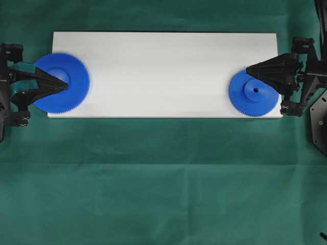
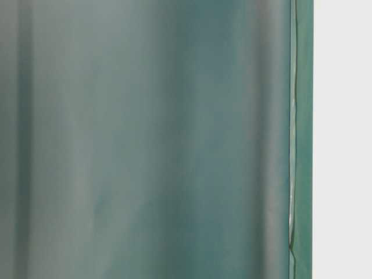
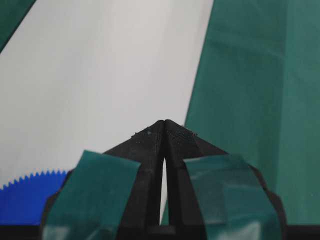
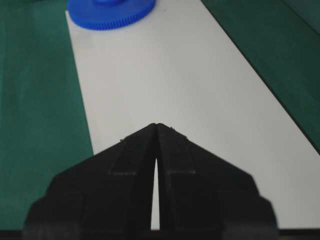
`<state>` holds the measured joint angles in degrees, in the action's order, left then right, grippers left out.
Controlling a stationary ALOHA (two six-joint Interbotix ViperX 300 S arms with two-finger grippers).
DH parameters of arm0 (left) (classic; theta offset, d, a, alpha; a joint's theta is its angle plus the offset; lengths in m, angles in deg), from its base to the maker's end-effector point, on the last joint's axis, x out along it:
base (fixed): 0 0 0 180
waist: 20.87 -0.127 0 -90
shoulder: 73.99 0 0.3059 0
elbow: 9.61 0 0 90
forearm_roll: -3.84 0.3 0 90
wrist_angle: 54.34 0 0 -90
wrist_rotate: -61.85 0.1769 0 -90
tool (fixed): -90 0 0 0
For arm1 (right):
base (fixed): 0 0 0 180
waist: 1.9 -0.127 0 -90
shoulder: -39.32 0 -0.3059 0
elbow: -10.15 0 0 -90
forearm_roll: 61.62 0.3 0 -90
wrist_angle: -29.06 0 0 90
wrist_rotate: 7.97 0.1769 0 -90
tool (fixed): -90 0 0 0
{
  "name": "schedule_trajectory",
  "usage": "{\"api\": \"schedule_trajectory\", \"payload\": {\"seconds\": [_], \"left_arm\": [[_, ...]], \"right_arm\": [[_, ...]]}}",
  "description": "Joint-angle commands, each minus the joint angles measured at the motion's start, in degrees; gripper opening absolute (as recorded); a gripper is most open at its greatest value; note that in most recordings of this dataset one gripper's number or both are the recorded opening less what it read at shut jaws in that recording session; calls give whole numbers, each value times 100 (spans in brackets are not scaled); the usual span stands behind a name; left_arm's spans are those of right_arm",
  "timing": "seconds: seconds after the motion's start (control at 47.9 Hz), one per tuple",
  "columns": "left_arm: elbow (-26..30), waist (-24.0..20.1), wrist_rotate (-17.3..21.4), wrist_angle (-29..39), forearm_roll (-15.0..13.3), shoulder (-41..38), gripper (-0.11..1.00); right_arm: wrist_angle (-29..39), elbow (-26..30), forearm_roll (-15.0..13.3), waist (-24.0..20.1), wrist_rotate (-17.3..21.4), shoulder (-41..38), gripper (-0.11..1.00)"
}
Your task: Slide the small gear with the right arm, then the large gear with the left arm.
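Note:
The large gear (image 1: 64, 76) lies at the left end of the white board (image 1: 163, 71). My left gripper (image 1: 66, 86), teal tape on its fingers, is shut with its tip over the gear's hub. The left wrist view shows the shut tip (image 3: 165, 121) and the gear's toothed rim (image 3: 25, 197) low on the left. The small gear (image 1: 254, 94) lies at the board's right end. Shut too, my right gripper (image 1: 247, 70) points at that gear's far left rim. From the right wrist, the shut tip (image 4: 157, 125) faces the large gear (image 4: 111, 12) across the board.
Green cloth (image 1: 163, 178) covers the table all round the board. The board's long middle stretch (image 4: 175, 75) runs bare between the two gears. The table-level view is a blur of green cloth (image 2: 145, 139).

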<state>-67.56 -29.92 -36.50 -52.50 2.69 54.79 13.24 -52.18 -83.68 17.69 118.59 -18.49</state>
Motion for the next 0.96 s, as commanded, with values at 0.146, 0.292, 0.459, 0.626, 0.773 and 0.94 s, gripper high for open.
{"api": "schedule_trajectory", "payload": {"seconds": [0.146, 0.292, 0.459, 0.626, 0.773, 0.94], "left_arm": [[26, 123, -18, -79, 9, -18, 0], [26, 211, -18, -132, 9, -18, 0], [-44, 290, -18, -272, 9, -18, 0], [-149, 281, -18, -466, 9, -18, 0], [-158, 290, -18, -483, 9, -18, 0], [-158, 281, -18, -492, 9, -18, 0]], "right_arm": [[-62, 0, -9, -35, 0, 0, 50], [-53, -18, -9, -35, 0, 0, 51], [-53, -35, -9, -35, 0, 0, 50], [-62, -44, -9, -35, 0, 0, 51], [-62, -44, -9, -35, 0, 0, 51], [-62, -44, -9, -35, 0, -9, 51]]}}
